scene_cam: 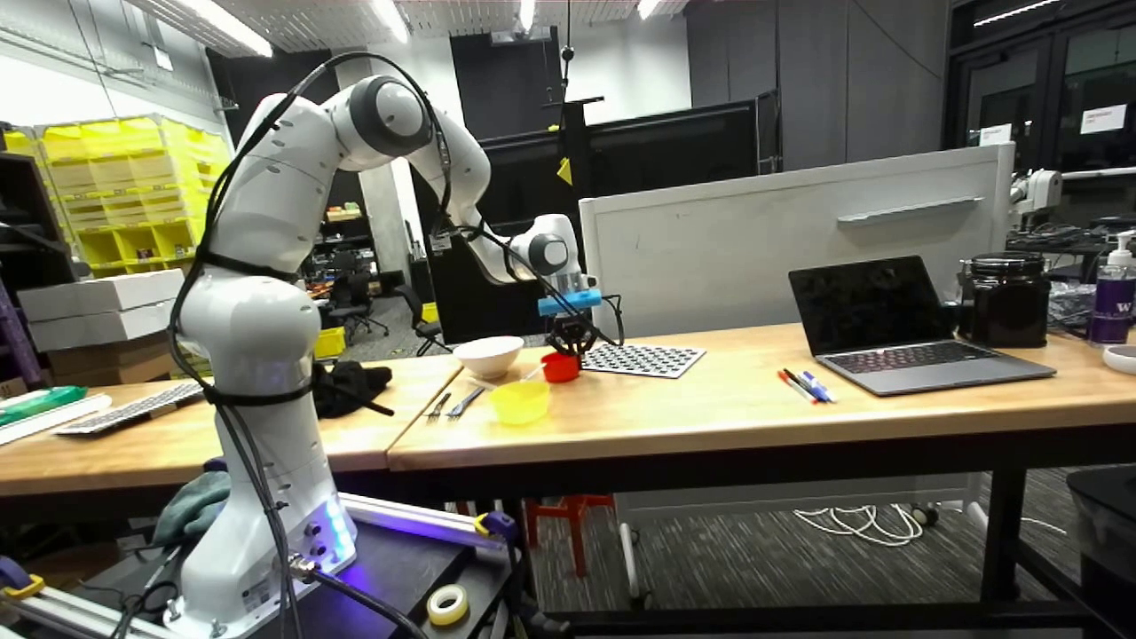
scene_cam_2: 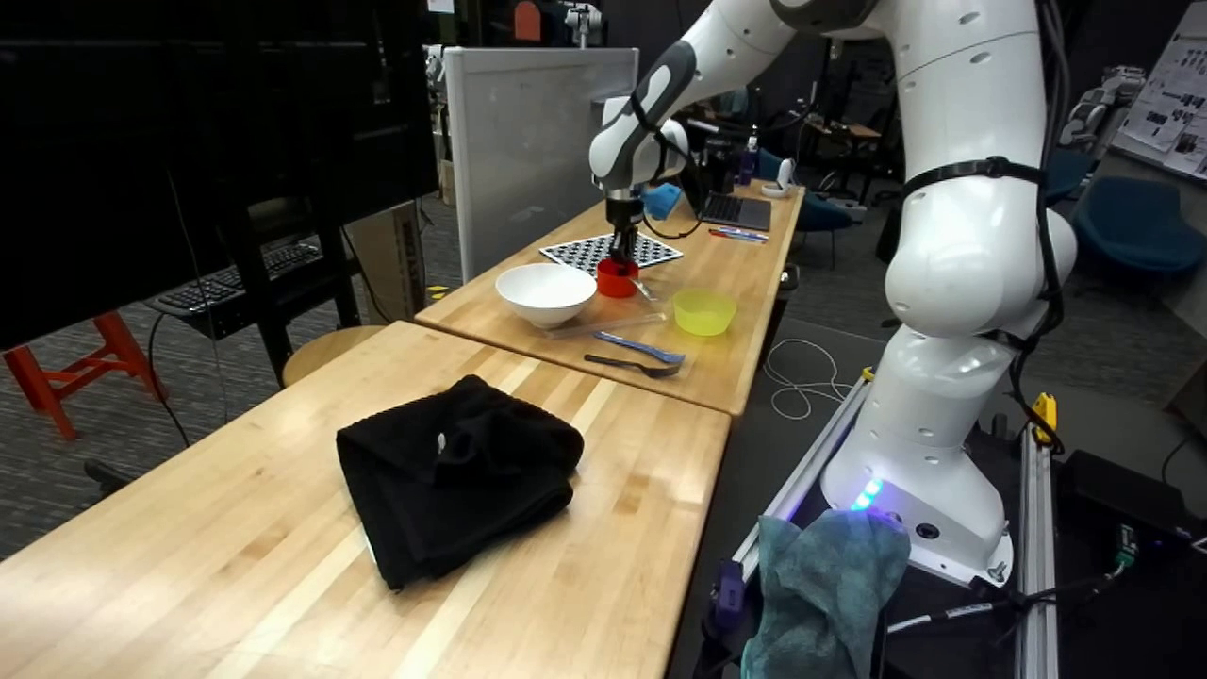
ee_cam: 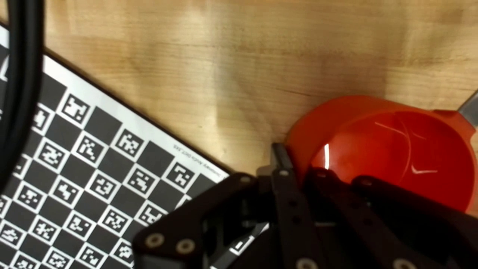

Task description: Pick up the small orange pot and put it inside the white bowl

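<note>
The small orange pot [ee_cam: 377, 149], red-orange with a grey handle [ee_cam: 471, 108], stands on the table in both exterior views. My gripper [ee_cam: 300, 170] points down at its rim, one finger [ee_cam: 282, 157] against the outer wall and the opposite one inside the pot. The jaws are closed on the wall between them; the inner fingertip is hard to make out in the dark. In an exterior view the gripper [scene_cam: 572, 339] reaches the pot [scene_cam: 560, 367] from above. The white bowl [scene_cam_2: 547, 300] sits beside the pot, apart from it, with nothing visible inside.
A checkered mat [ee_cam: 93, 179] lies close behind the gripper. A yellow bowl [scene_cam_2: 703, 312], a clear strip [scene_cam_2: 608, 325], a blue fork [scene_cam_2: 641, 347] and a black fork [scene_cam_2: 634, 365] lie near the pot. Farther off are a laptop [scene_cam: 923, 333], pens [scene_cam: 806, 387] and a black cloth [scene_cam_2: 462, 481].
</note>
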{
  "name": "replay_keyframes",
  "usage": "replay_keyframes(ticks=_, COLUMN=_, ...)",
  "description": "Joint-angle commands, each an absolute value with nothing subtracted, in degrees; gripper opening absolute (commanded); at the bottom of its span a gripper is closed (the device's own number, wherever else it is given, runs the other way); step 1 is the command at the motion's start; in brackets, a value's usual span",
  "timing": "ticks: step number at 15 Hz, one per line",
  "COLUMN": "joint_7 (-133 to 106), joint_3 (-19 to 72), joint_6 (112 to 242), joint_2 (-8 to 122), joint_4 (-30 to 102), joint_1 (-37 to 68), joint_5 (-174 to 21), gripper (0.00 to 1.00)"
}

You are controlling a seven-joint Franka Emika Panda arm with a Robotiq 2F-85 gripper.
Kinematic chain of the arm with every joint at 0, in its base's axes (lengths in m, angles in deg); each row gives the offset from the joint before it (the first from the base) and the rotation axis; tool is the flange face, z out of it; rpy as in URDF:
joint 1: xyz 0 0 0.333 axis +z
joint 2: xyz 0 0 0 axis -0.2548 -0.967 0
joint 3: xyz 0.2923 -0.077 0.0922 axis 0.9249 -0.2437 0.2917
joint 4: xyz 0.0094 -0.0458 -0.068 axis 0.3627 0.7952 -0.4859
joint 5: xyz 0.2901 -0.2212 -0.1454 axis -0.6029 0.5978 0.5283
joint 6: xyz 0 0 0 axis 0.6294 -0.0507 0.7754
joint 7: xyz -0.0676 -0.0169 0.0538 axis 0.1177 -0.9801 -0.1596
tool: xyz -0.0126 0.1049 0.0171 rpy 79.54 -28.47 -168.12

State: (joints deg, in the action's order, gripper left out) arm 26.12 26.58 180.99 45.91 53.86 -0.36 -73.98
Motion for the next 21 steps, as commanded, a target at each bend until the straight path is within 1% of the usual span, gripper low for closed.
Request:
replay_keyframes(ticks=1, joint_7=27.5, joint_3=26.8, joint_6=183.1, joint_2=50.9, joint_4=59.0, joint_1=-0.6, joint_5=-72.8, gripper=0.01)
replay_keyframes(ticks=5, joint_7=28.6, joint_3=26.6, joint_6=185.5, joint_2=55.4, joint_4=63.9, joint_1=-0.4, joint_5=-72.9, gripper=0.01)
replay_keyframes(ticks=11, joint_7=29.7, joint_3=26.2, joint_6=187.8, joint_2=65.3, joint_4=72.8, joint_1=1.0, joint_5=-72.5, gripper=0.01)
replay_keyframes(ticks=16, joint_7=27.0, joint_3=26.2, joint_6=186.5, joint_2=73.6, joint_4=77.9, joint_1=4.7, joint_5=-70.2, gripper=0.01)
replay_keyframes(ticks=21, joint_7=20.2, joint_3=27.9, joint_6=183.5, joint_2=79.1, joint_4=79.5, joint_1=9.7, joint_5=-64.6, gripper=0.01)
